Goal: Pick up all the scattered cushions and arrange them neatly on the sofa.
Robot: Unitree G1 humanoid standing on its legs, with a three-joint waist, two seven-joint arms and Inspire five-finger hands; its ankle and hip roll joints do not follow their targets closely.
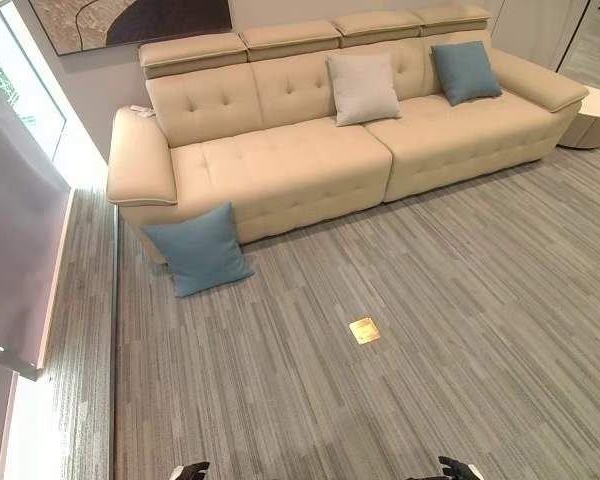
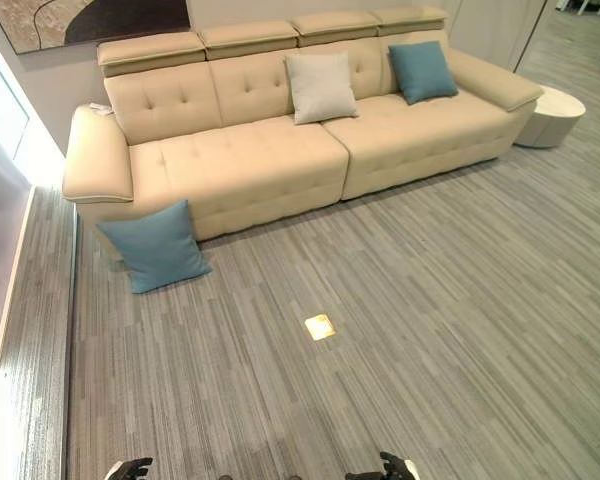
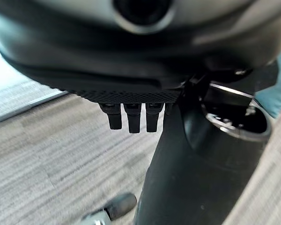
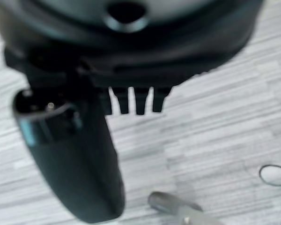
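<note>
Left hand (image 1: 190, 470): hangs low with nothing in it, fingers straight and relaxed in its wrist view.
Blue cushion on the floor (image 1: 197, 249): well ahead of the left hand and slightly to its left, propped against the sofa's (image 1: 280, 165) front by the armrest; the one still to be picked up.
Grey cushion (image 1: 363, 88): far ahead of both hands, upright against the backrest, already placed.
Blue cushion on the seat (image 1: 465, 71): far ahead of the right hand, also placed.
Right hand (image 1: 458, 468): low and empty, fingers loose.
Progress: I judge two of three done.
</note>
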